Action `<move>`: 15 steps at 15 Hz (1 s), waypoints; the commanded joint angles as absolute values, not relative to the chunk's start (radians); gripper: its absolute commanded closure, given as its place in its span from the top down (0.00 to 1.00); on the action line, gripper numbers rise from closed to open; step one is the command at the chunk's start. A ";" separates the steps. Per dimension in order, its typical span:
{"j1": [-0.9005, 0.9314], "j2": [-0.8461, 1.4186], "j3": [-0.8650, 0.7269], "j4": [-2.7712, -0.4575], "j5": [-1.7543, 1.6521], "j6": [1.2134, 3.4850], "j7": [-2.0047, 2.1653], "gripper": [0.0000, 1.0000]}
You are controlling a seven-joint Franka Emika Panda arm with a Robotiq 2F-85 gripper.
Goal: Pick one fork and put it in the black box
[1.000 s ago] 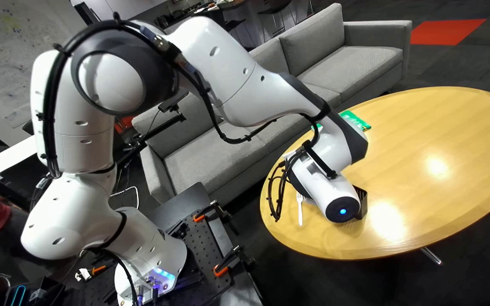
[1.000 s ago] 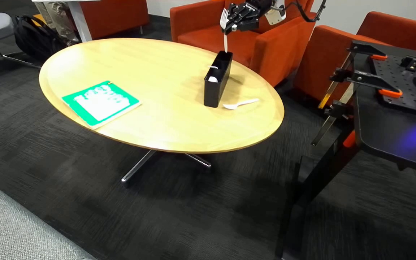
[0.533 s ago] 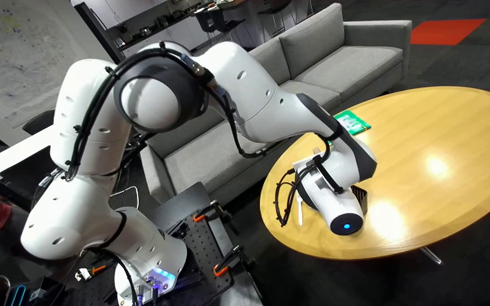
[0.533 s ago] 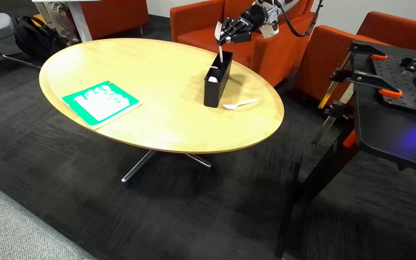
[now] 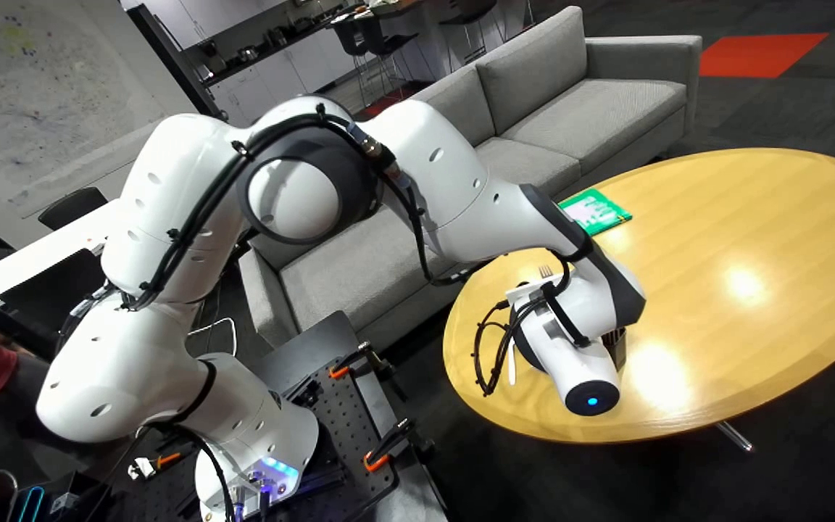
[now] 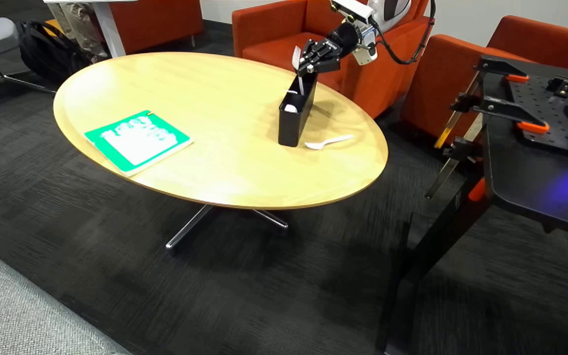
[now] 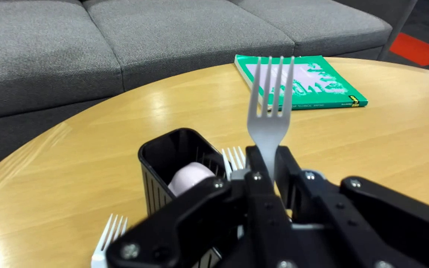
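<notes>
The black box (image 6: 290,129) on the desk (image 6: 190,98) contains a fork (image 7: 233,164) and a rounded pale piece (image 7: 189,176); a second fork (image 7: 100,255) lies beside it. Your pincer (image 7: 269,159) grips a third fork (image 7: 269,129) upright.

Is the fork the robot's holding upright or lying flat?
Roughly upright: in the wrist view, the gripper holds the white fork tines up.

The slim four-tined plastic fork (image 7: 268,130) in the black two-fingered gripper (image 7: 267,160) is whitish grey. The rectangular black plastic box (image 7: 153,191) has slot-striped walls. The oval wooden table (image 7: 378,149) is honey-yellow with streaky grain; the flat rectangular green book (image 7: 318,85) at its far edge bears a jagged pale pattern. The fabric sofa (image 7: 184,41) beyond is grey.
</notes>
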State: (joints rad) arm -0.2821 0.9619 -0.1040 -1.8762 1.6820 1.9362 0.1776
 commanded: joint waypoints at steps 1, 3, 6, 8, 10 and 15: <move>-0.252 0.981 -0.124 -1.847 1.705 1.947 0.191 0.45; -0.249 0.976 -0.126 -1.849 1.705 1.950 0.187 0.60; -0.245 0.945 -0.131 -1.873 1.706 1.954 0.167 0.82; -0.241 0.908 -0.140 -1.904 1.702 1.954 0.145 0.97; -0.240 0.852 -0.151 -1.947 1.692 1.945 0.116 1.00; -0.204 0.670 -0.195 -2.077 1.613 1.966 0.089 1.00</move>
State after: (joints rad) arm -0.2449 0.8254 -0.1582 -1.9448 1.6568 1.9392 0.1052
